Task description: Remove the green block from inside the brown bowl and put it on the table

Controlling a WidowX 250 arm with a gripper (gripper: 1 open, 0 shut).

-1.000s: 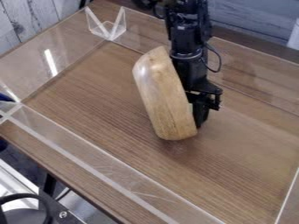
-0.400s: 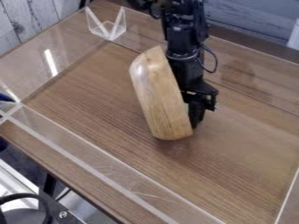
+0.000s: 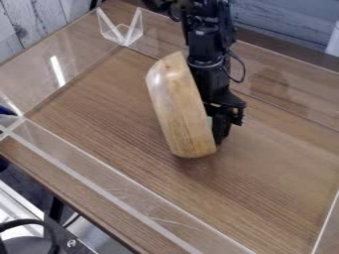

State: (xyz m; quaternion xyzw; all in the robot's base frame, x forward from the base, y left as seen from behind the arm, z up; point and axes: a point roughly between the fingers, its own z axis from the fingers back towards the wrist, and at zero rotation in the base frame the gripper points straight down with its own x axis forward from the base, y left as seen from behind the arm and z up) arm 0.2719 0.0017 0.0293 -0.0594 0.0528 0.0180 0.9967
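On the table, near the middle of its wood-grain top: one brown bowl, tan, stood up on its edge with the smooth rounded underside facing the camera and its lower rim touching the surface. Against the bowl's right rim: one black gripper, pointing straight down, jaws pinched on that rim. Green block: not visible from here, the bowl's inside being turned away; clear acrylic walls border the tabletop.
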